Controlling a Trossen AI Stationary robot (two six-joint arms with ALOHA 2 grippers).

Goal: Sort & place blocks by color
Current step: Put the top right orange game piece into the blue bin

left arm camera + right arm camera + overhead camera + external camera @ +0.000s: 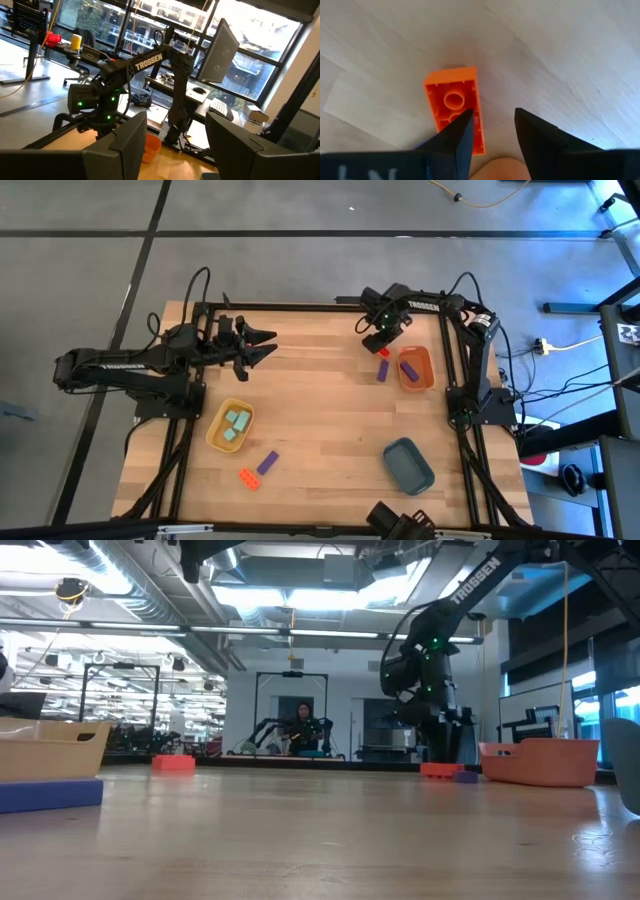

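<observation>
The left gripper hangs with fingers spread apart, holding nothing. Below it, the yellow tray holds pale teal blocks; a purple block and a red-orange block lie nearby. The right gripper, fingers narrowly parted, holds nothing above a red-orange brick beside the orange tray, which holds a purple brick.

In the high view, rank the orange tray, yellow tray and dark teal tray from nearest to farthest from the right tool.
1. Orange tray, just beside the right tool, at the table's right edge.
2. Dark teal tray, near edge, right side.
3. Yellow tray, left side.
</observation>
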